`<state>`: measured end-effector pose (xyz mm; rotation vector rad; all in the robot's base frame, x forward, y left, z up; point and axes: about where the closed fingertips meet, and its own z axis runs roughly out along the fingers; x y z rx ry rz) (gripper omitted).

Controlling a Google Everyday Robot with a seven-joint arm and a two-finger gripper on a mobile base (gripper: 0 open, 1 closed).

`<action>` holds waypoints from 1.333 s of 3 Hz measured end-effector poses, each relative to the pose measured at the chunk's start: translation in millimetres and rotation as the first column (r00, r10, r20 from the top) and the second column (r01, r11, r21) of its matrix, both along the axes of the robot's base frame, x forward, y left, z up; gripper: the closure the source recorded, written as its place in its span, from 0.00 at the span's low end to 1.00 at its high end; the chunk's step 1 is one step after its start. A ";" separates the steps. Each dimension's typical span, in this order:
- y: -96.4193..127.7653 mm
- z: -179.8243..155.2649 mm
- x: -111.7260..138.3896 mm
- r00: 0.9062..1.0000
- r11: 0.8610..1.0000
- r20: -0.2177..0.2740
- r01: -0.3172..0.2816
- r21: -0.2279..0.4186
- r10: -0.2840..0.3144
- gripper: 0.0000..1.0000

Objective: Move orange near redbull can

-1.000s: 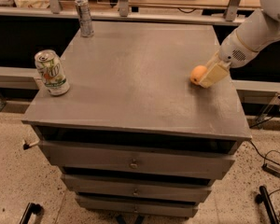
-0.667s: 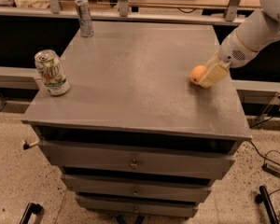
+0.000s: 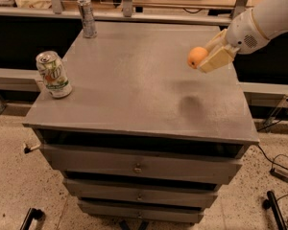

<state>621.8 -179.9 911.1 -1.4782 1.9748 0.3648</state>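
Grey tabletop point(image 3: 134, 80) on a chest of drawers point(image 3: 139, 166) fills most of our view, with speckled floor below and a wooden ledge behind. Starting at the left, we see a white-and-green soda can point(image 3: 54, 74) standing upright near the front left edge. Further back, close to the rear left corner, stands the redbull can point(image 3: 88, 17), slim, silver and upright, well apart from the soda can. Across the middle we meet only a soft dark shadow point(image 3: 189, 104) toward the right. Above that shadow is the orange point(image 3: 197, 56), clear of the tabletop and well apart from the redbull can, so we judge the carry to be under way with the whole crossing to the rear left yet to do. The end effector point(image 3: 205, 56) is closed on the orange, its tan fingers point(image 3: 217, 60) pinching the fruit from the right side, and the white arm point(image 3: 261, 20) runs off to the upper right. We expect the orange to be light, firm with a little give, and smooth enough to slip from flat fingers; most of it sticks out past the fingertips, so the hold looks shallow to us. A grip across its widest part would be safer. On set-down we would lower it fully beside the can before letting go, since a round fruit may roll and the slim can could tip if bumped.
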 end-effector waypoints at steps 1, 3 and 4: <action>8.8 12.2 4.0 0.999 0.999 0.029 -0.018 0.026 0.018 1.00; 98.9 22.2 66.4 0.997 0.983 0.081 -0.019 0.181 0.004 1.00; 150.2 21.2 85.7 0.993 0.968 0.105 0.017 0.251 -0.045 1.00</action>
